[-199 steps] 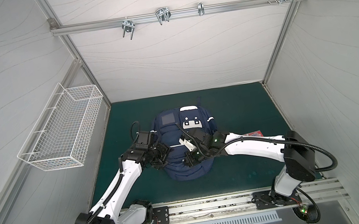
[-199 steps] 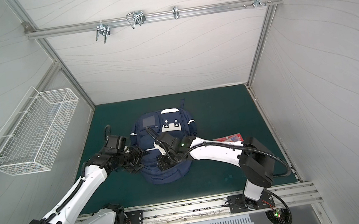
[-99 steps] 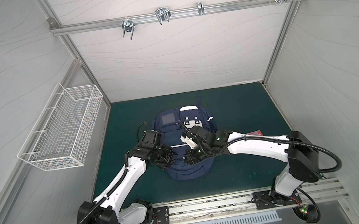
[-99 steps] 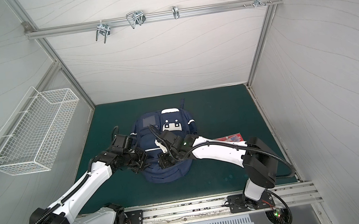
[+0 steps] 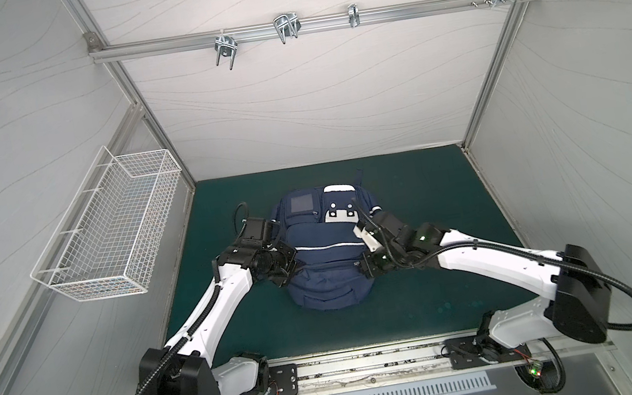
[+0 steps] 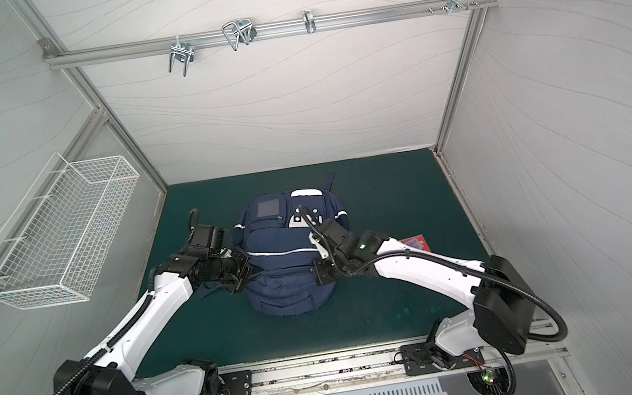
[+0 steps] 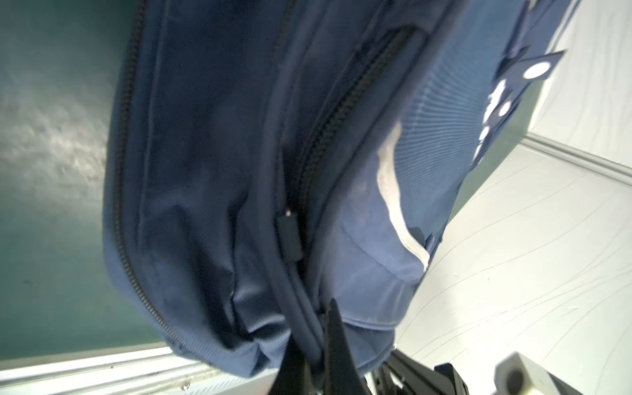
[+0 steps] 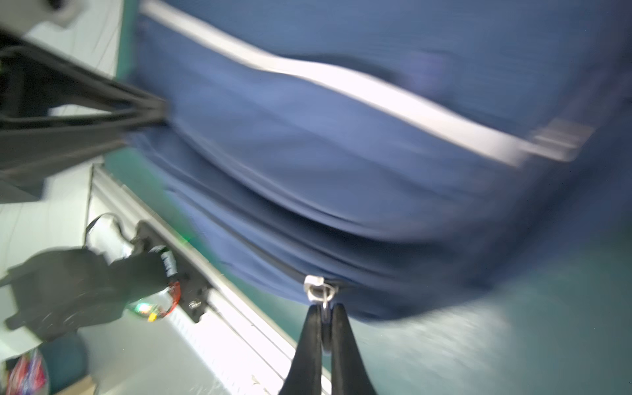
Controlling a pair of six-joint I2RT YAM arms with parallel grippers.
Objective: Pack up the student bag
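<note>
The student bag, navy with white stripes and dotted white patches, lies on the green mat in both top views. My left gripper is at its left side. In the left wrist view that gripper is shut on a navy fabric seam of the bag beside a dark zipper. My right gripper is at the bag's right side. In the blurred right wrist view it is shut on a silver zipper pull at the bag's edge.
A white wire basket hangs on the left wall. A red item lies on the mat behind the right arm. Metal hooks hang from the back rail. The arms' base rail runs along the mat's front edge.
My left gripper has stayed at the bag's left side and shut on its seam. My right gripper, still shut, has shifted a little to the right along the bag.
</note>
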